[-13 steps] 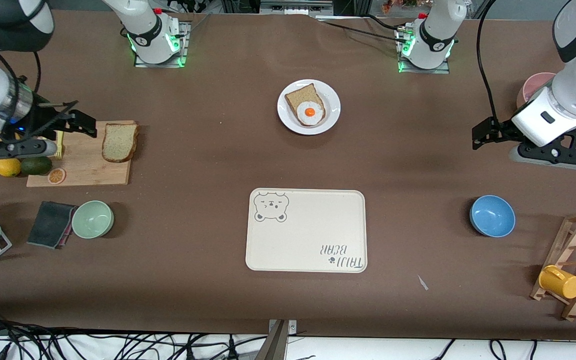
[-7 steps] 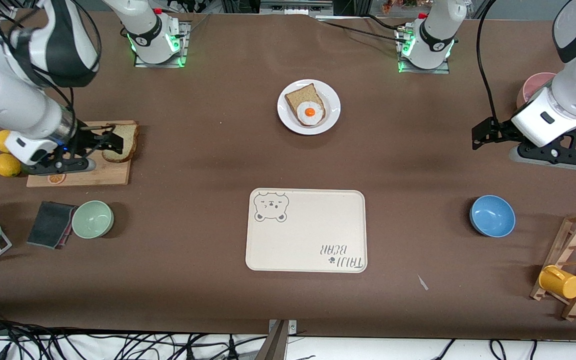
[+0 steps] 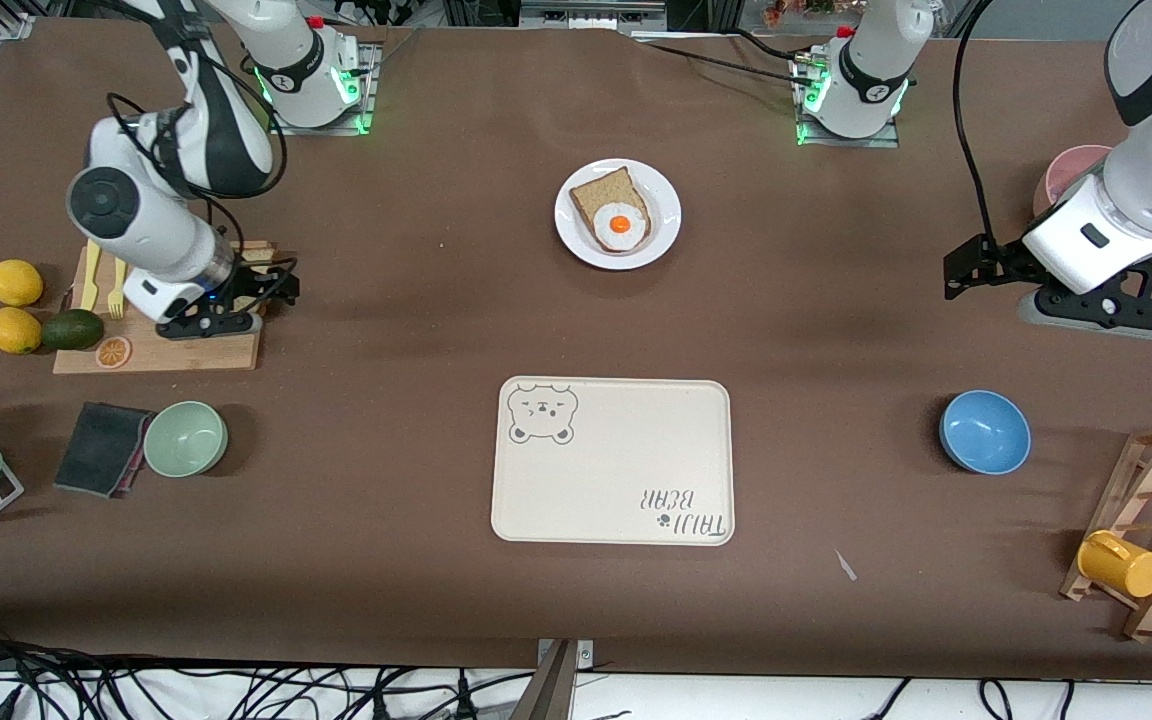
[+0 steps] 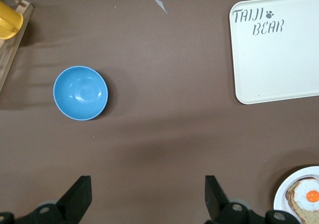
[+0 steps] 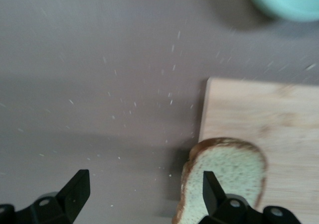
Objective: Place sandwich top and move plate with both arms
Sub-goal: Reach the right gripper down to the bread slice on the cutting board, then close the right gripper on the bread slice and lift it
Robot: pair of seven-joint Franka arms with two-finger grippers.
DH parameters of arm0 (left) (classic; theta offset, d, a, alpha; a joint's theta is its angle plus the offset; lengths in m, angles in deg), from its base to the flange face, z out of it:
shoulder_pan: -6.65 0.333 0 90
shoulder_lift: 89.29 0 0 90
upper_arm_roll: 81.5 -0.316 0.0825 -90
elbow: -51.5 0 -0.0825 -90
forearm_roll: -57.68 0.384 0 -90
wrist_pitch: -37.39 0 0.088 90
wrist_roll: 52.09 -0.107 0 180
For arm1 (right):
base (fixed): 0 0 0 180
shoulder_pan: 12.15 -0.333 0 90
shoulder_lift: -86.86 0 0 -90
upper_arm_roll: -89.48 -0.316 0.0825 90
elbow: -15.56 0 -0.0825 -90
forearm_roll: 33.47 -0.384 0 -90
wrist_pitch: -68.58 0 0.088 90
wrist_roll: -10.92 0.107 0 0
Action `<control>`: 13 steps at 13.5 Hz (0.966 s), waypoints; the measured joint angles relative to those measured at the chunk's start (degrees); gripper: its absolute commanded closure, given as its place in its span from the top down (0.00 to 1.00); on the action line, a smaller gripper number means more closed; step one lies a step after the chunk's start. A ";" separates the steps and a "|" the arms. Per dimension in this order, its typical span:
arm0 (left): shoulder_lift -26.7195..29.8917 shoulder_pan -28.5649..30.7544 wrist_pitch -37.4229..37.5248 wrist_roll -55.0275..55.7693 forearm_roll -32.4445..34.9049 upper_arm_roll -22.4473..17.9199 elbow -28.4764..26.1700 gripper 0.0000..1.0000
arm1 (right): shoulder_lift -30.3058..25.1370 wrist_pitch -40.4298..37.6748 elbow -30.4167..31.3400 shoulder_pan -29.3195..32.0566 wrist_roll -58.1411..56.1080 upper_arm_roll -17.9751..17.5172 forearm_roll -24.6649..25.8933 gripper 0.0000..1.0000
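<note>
The right gripper (image 3: 271, 285) has swung in over the wooden cutting board (image 3: 161, 350), jaws wide above the tan, brown-crusted sandwich top (image 5: 222, 176); it is reaching, needing descent next; the left gripper (image 3: 961, 272) is waiting, open; the round white plate (image 3: 664, 215) is sitting mid-table.

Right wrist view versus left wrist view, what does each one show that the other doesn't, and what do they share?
Only the right wrist view shows the sandwich top lying on the wooden cutting board, with the mint bowl at the frame's edge. Only the left wrist view shows the blue bowl, the cream bear tray, the yellow cup and the plate holding the egg-topped slice. Both share the brown table and an open hand in the foreground: the right hand and the left hand.
</note>
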 measured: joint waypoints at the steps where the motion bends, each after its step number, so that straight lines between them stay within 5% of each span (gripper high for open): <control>1: 0.00 0.00 0.00 0.00 0.00 0.00 0.00 1.00 | 1.00 1.17 1.09 0.00 0.15 0.00 1.41 1.00; 7: 0.00 0.00 0.00 0.00 0.00 0.00 0.00 1.00 | 3.49 0.98 1.32 0.01 12.87 0.11 14.94 1.00; 13: 0.00 0.00 0.00 0.00 0.00 0.00 0.00 1.00 | 7.34 -0.63 1.37 -0.16 18.58 0.18 18.14 0.90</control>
